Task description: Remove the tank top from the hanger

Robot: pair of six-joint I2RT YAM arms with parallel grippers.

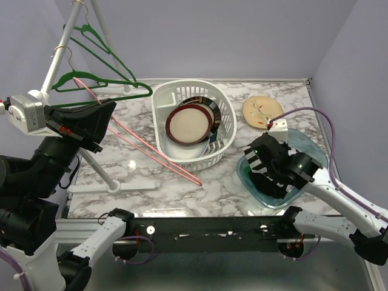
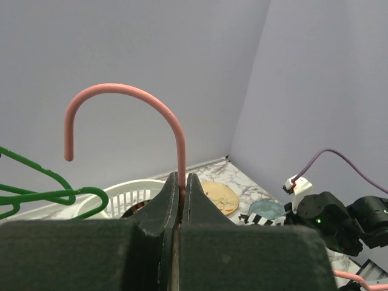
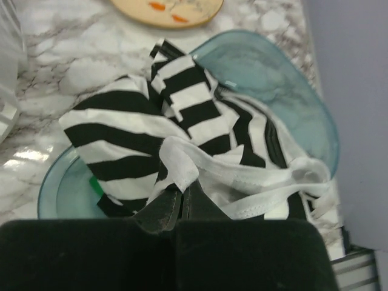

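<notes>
a marble table carries a white basket at its middle. right of the basket lies a tan plate. right of the basket and nearer sits a blue-green glass dish. left of the basket rests a white rack foot.

bright, even light from above; shadows soft; pale glare on the table; left claw and right claw slightly blurred up close

The pink hanger vanishes below into the left claw, and the green hanger runs off the picture's left edge. The right claw hides the near folds of the tank top.
</notes>
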